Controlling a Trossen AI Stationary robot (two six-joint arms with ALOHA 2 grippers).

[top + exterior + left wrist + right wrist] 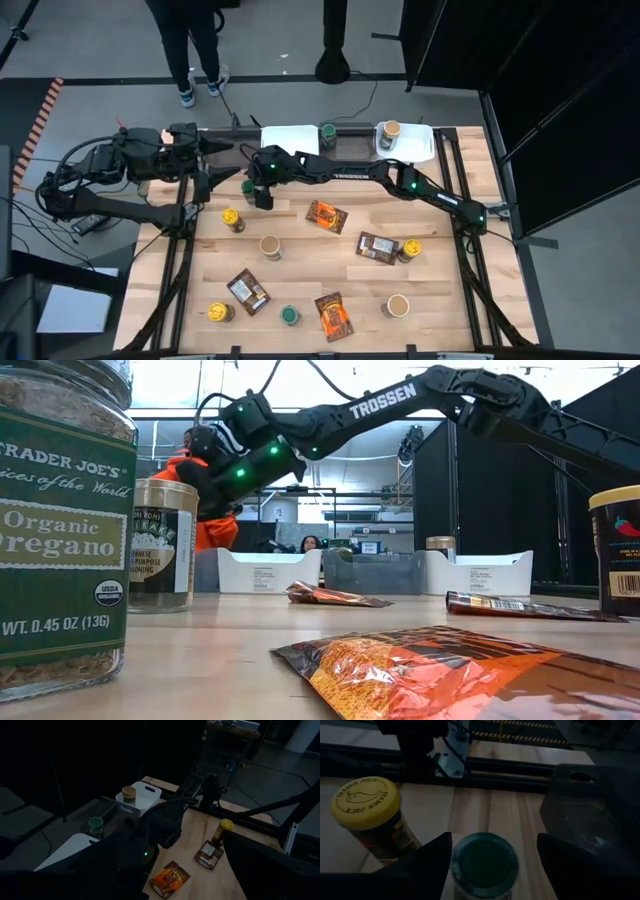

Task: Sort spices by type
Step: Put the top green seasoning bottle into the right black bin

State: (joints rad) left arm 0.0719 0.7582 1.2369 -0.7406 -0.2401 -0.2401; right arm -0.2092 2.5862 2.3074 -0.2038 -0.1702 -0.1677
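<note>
The spices are spread over the wooden table: yellow-lidded jars [233,220] [410,248] [218,313], tan-lidded jars [270,246] [397,305], a green-lidded jar [289,316] and flat orange-brown packets [327,216] [377,247] [247,291] [335,315]. My right gripper [262,197] reaches across to the table's far left. It is open and points mostly sideways and a little down toward another green-lidded jar [485,862] that stands upright on the table. Its fingers [436,857] stand on either side of the lid, with a clear gap on one side. My left gripper [215,163] waits open at the far left edge.
Along the far edge stand a white bin [290,140], a dark bin [345,137] holding a green-lidded jar [328,132], and a white bin [415,145] holding a tan-lidded jar [390,132]. A yellow-lidded jar [367,810] stands close beside the right gripper. People stand beyond the far edge.
</note>
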